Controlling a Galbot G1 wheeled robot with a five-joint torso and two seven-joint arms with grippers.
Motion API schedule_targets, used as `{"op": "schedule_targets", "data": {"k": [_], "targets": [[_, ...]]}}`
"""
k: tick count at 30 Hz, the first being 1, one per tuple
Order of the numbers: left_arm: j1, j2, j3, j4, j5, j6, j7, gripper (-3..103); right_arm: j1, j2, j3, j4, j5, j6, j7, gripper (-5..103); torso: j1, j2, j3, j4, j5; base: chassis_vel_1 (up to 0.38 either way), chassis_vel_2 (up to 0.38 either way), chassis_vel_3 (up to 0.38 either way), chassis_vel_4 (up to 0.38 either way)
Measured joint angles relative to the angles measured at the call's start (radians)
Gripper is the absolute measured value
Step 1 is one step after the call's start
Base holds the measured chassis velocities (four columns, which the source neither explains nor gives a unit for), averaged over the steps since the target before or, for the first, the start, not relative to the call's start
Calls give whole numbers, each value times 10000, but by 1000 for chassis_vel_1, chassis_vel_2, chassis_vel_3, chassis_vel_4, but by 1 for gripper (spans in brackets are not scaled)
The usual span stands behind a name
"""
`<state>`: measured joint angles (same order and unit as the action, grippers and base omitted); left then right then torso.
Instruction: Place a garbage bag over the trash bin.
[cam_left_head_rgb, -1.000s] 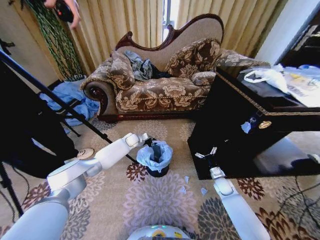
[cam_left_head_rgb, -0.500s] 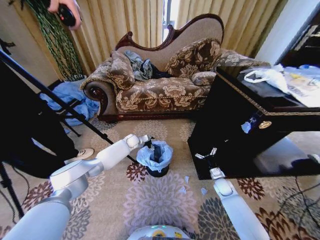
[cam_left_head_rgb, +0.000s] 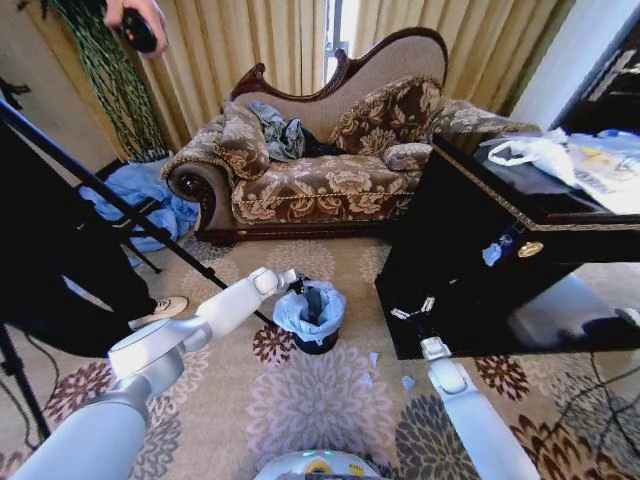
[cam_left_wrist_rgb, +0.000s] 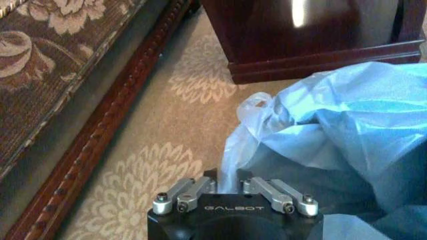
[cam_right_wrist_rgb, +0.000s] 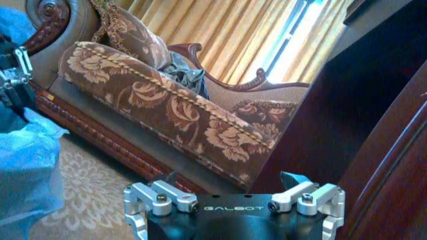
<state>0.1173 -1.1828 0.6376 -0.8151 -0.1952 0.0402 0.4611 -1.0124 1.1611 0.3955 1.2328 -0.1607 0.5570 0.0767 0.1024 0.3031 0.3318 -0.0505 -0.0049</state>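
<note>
Left gripper (cam_left_head_rgb: 297, 285) at far-left rim of trash bin (cam_left_head_rgb: 316, 343), fingers drawn close, pinching edge of garbage bag (cam_left_head_rgb: 310, 312); in left wrist view same gripper (cam_left_wrist_rgb: 228, 181) nips thin fold of pale blue plastic. Bag draped over bin mouth, billowing just right of gripper, black bin wall showing below. Right gripper (cam_left_head_rgb: 413, 310) well right of bin, beside dark cabinet (cam_left_head_rgb: 470, 260), fingers spread, holding nothing. Sofa (cam_left_head_rgb: 320, 170) beyond both.

A floral carpet (cam_left_head_rgb: 320, 400) spreads below, an ornate sofa (cam_left_head_rgb: 320, 160) at twelve o'clock before gold curtains (cam_left_head_rgb: 250, 45), a dark cabinet (cam_left_head_rgb: 480, 270) at three.
</note>
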Motion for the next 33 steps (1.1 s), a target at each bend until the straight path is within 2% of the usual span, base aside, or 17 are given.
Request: {"op": "schedule_targets", "data": {"k": [2, 3, 5, 10, 15, 18, 19, 22, 23, 26, 27, 30, 32, 33], "targets": [[-54, -47, -60, 107, -76, -65, -54, 9, -6, 2, -2, -2, -24, 2, 7, 100, 0, 0, -1, 0, 1, 0, 0, 0, 0], [-54, -47, -60, 107, -76, -65, -54, 9, -6, 2, -2, -2, -24, 2, 7, 100, 0, 0, -1, 0, 1, 0, 0, 0, 0], [-70, -131, -139, 255, -247, -93, -90, 2, -26, 13, -8, -2, -51, 3, 9, 100, 0, 0, 0, 2, 1, 0, 0, 0, 0], [-92, -236, -288, 403, -475, -95, -125, 0, -50, 25, -15, -2, -100, 11, 13, 100, 0, 0, 0, 0, 1, 0, 0, 0, 0], [-122, -428, -481, 852, -1067, -67, -134, 0, -81, 40, -5, 6, -161, 29, 25, 100, 0, 0, 0, 2, 0, 0, 0, 0, 0], [-118, -624, -663, 1284, -1778, 154, -141, 0, -179, 40, -4, 65, -201, 61, 28, 100, 0, 0, -1, 0, 0, 0, 0, 0, 0], [-118, -624, -663, 1284, -1778, 154, -141, 0, -179, 40, -4, 65, -201, 61, 28, 100, 0, 0, -1, 0, 0, 0, 0, 0, 0], [-67, -800, -912, 1737, -2622, 496, -135, 0, -291, 44, -15, 153, -210, 106, 33, 100, 0, 0, 0, 0, 0, 0, 0, 0, 0], [-67, -800, -912, 1737, -2622, 496, -135, 0, -291, 44, -15, 153, -210, 106, 33, 100, 0, 0, 0, 0, 0, 0, 0, 0, 0], [46, -1024, -1304, 2244, -3737, 1086, -104, 0, -437, 35, -60, 257, -232, 148, 33, 100, 0, 0, 0, 2, -1, 0, 0, 0, 0], [46, -1024, -1304, 2244, -3737, 1086, -104, 0, -437, 35, -60, 257, -232, 148, 33, 100, 0, 0, 0, 2, -1, 0, 0, 0, 0], [170, -1206, -1624, 2603, -4837, 1697, -83, 0, -594, 16, -73, 400, -234, 244, 14, 100, 0, 0, -1, 0, 1, 0, 0, 0, 0], [227, -1258, -1729, 2677, -5150, 1831, -83, 0, -657, 8, -83, 443, -231, 301, -6, 100, 0, 0, 0, 1, -1, 0, 0, 0, 0], [294, -1317, -1863, 2753, -5557, 1995, -96, 0, -740, 0, -95, 502, -221, 383, -42, 100, 0, 0, 0, 2, 0, 0, 0, 0, 0]]}}
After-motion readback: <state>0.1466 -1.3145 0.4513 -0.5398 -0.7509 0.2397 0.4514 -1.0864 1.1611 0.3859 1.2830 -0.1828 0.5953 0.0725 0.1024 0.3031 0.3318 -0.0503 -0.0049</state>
